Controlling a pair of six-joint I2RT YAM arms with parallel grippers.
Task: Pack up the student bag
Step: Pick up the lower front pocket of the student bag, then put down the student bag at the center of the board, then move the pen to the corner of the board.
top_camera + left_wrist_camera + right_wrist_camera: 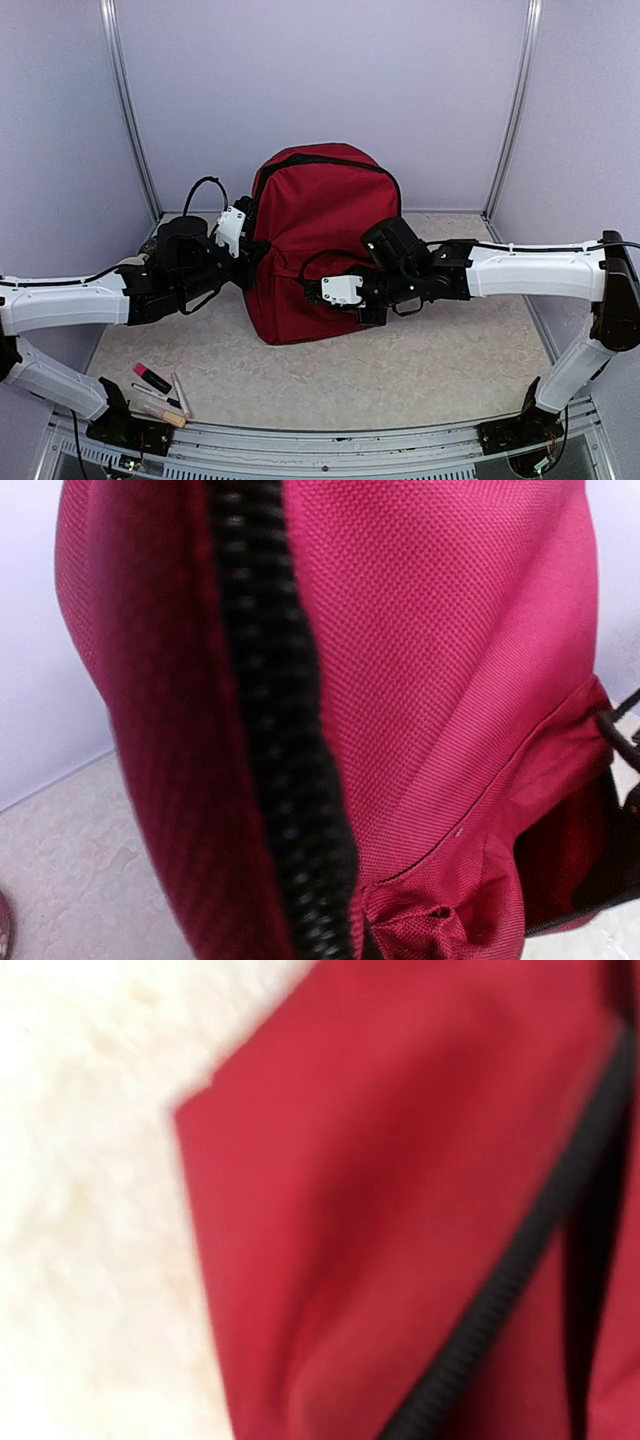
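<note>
The student bag (320,230), a large dark red backpack with black zippers, stands upright in the middle of the table. My left gripper (249,264) is pressed into the bag's left side. Its fingers are hidden in the left wrist view, where red fabric (450,680) and a black zipper (270,710) fill the frame and a bunch of cloth (430,930) is pinched at the bottom edge. My right gripper (309,291) is shut against the bag's lower front. The right wrist view is blurred, showing red fabric (380,1210) and a zipper (500,1290) but no fingers; whether it holds cloth does not show.
A pink and black marker (151,378), a white pen (181,394) and a tan stick (163,413) lie at the front left by the left arm's base. Purple walls with metal posts (130,120) close in the back and sides. A metal rail (330,440) runs along the near edge.
</note>
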